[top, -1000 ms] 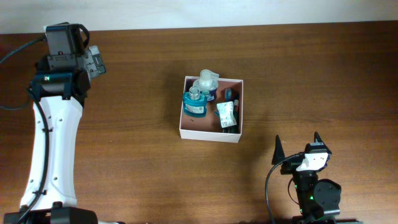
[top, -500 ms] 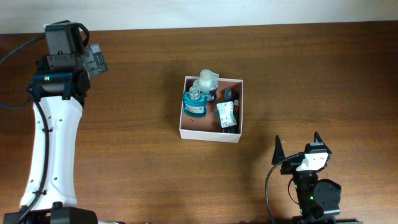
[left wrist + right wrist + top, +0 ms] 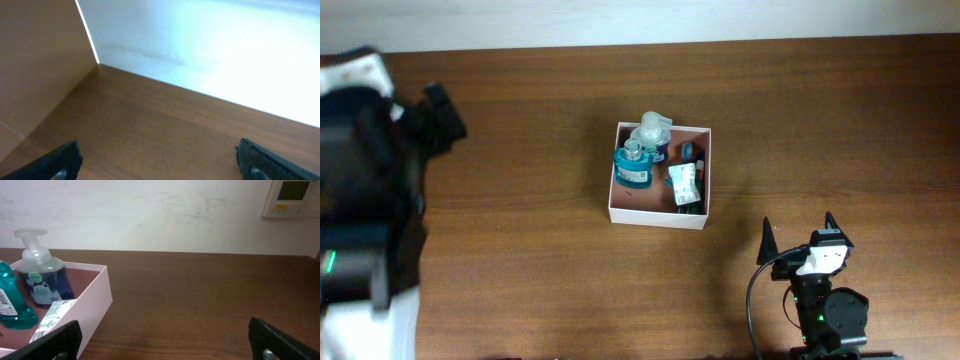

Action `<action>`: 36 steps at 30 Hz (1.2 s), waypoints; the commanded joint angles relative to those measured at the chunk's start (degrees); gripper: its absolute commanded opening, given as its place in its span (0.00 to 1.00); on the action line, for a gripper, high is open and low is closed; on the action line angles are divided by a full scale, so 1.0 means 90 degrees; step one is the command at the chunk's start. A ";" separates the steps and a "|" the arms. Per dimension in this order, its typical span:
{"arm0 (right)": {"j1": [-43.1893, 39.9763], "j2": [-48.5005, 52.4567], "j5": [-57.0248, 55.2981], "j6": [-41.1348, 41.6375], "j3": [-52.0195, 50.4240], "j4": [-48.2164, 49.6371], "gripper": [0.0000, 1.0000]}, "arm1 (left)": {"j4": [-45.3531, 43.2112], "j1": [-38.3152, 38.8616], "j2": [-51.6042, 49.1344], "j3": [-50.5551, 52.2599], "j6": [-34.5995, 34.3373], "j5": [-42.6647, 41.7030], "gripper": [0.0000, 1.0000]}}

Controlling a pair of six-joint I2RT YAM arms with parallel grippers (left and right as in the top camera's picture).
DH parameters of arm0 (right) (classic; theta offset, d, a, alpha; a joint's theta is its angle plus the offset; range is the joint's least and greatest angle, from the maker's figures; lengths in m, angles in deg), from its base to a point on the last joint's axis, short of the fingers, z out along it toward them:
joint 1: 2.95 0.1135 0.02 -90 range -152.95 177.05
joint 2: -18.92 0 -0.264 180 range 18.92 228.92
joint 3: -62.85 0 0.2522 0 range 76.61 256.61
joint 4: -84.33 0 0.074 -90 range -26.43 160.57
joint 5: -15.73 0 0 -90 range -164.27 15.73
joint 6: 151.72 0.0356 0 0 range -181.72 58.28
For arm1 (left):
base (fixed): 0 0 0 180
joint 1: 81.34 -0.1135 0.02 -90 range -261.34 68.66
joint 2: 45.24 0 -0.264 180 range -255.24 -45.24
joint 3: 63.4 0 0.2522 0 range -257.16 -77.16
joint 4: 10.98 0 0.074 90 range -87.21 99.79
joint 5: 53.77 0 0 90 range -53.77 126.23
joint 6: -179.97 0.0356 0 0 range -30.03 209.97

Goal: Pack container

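Note:
The container (image 3: 657,216) is a square white-walled box with a pinkish-brown inside at the table's middle. It holds a teal bottle (image 3: 633,166), a clear pump bottle of blue liquid (image 3: 654,134), a white labelled packet (image 3: 682,182) and a dark item (image 3: 692,155). My left gripper (image 3: 438,112) is blurred at the far left, open and empty, well apart from the container; its wrist view (image 3: 160,162) shows bare table, the white wall and a brown panel. My right gripper (image 3: 800,236) is open and empty, front right of the container. Its wrist view (image 3: 165,340) shows the container's wall (image 3: 92,302), teal bottle (image 3: 10,297) and pump bottle (image 3: 42,275).
A white wall runs behind the table's back edge (image 3: 200,95). A brown panel (image 3: 40,55) stands at the left in the left wrist view. A white wall control unit (image 3: 292,197) hangs at the upper right in the right wrist view.
My left arm has swung left and up toward the overhead camera and now looks large and blurred. The right arm and the container's contents have not moved.

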 commanded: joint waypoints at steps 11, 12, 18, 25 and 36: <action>0.0029 -0.0061 0.0034 -0.0039 -0.0029 -0.0058 0.98 | -0.0469 0.0007 0.2829 0.2761 -0.0058 -0.0163 0.99; 0.0029 -0.0061 0.0034 -0.0039 -0.0029 -0.0058 0.98 | -0.0685 0.0007 0.3077 0.3121 -0.0058 -0.0182 0.99; 0.0029 -0.0061 0.0034 -0.0039 -0.0029 -0.0058 0.98 | -0.2375 0.0007 0.4408 0.5183 -0.0058 -0.0306 0.99; 0.0029 -0.0061 0.0034 -0.0036 -0.0029 -0.0058 0.98 | -0.4398 0.0007 0.5416 0.7186 -0.0058 -0.0444 0.99; 0.0029 -0.0061 0.0034 -0.0036 -0.0029 -0.0058 0.98 | -0.6438 0.0007 0.6118 0.9102 -0.0058 -0.0753 0.99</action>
